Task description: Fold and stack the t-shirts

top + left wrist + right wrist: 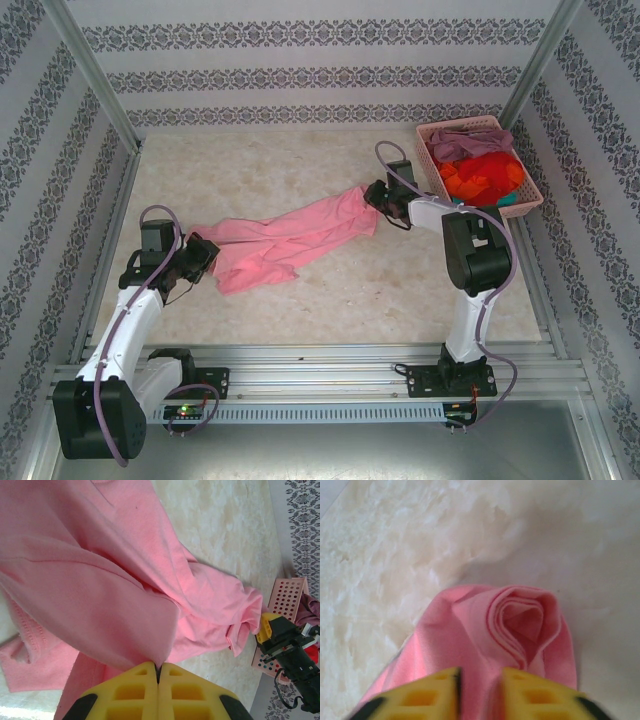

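The pink shirt [290, 240] lies stretched across the mid-frame tabletop [400, 290]. The left claw [158, 669] pinches its lower-left end. The right claw [479, 692] narrowly straddles the upper-right bunch, grip unclear. Secure it, then spread evenly.

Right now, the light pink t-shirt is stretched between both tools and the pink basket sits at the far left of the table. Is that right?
Not quite. The pink basket sits at the far right of the table, as the top external view shows. The rest holds: the light pink t-shirt stretches between the left tool and the right tool.
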Tool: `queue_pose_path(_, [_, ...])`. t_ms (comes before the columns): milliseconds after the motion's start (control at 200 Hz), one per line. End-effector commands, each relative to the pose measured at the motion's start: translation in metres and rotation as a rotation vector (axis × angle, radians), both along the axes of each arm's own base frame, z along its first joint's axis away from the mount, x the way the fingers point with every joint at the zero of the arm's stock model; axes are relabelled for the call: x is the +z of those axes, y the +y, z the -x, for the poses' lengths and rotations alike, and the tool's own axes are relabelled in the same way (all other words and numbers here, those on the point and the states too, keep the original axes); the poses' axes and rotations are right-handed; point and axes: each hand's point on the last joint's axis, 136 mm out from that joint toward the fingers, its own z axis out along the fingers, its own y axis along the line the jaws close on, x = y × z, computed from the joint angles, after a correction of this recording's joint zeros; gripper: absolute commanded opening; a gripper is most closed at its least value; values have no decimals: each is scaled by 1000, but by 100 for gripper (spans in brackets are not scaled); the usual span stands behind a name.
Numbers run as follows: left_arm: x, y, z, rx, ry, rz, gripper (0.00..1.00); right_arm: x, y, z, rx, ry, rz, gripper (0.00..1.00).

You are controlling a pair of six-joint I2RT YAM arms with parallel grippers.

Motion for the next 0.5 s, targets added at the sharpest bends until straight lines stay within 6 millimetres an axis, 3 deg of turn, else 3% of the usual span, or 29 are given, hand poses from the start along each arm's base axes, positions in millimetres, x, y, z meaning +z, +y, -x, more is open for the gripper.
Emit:
queue_pose_path(0, [4,3,-6,-3,-35,-10,0,13,-2,3,-4,-30,-1,54])
queue_pose_path(180, [4,4,-5,-2,-34,-11,0,25,-9,33,-96,-79,-50,58])
queue_pose_path(300, [2,5,-4,3,-32,-9,0,30,9,46,-73,-76,-110,58])
queue_pose_path(495, [2,4,-4,-5,-26,-8,0,19,39,41,-46,-55,-241,59])
